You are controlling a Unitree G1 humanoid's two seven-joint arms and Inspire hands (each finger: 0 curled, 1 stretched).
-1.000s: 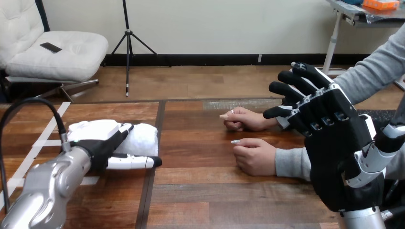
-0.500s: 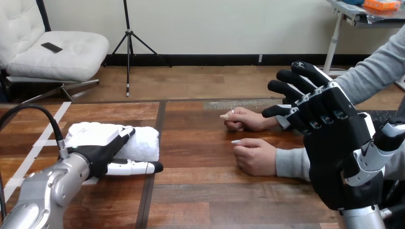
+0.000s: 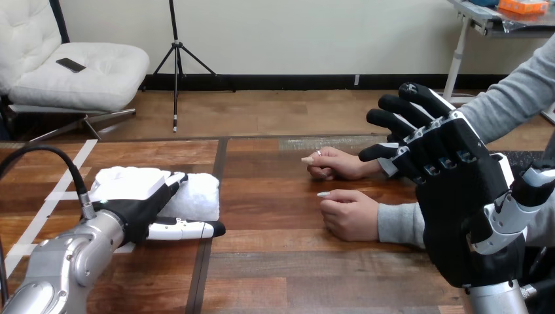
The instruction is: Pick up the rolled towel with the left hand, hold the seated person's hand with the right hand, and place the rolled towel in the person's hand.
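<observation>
1. Rolled towel (image 3: 199, 193): white, lying on the wooden table (image 3: 281, 261) at the view's left.
2. Left hand (image 3: 141, 206): resting on top of the rolled towel, back facing up. The fingers (image 3: 174, 180) appear to lie fairly straight over the roll rather than wrapped round it. The thumb extends straight along the table just in front of the towel.
3. Right hand (image 3: 458, 196): raised at the view's right, fingers spread wide and nearly straight, holding nothing.
4. The person's nearer hand (image 3: 350, 214) and the person's farther hand (image 3: 337, 163): both loosely closed, resting on the table right of centre, well apart from the towel
</observation>
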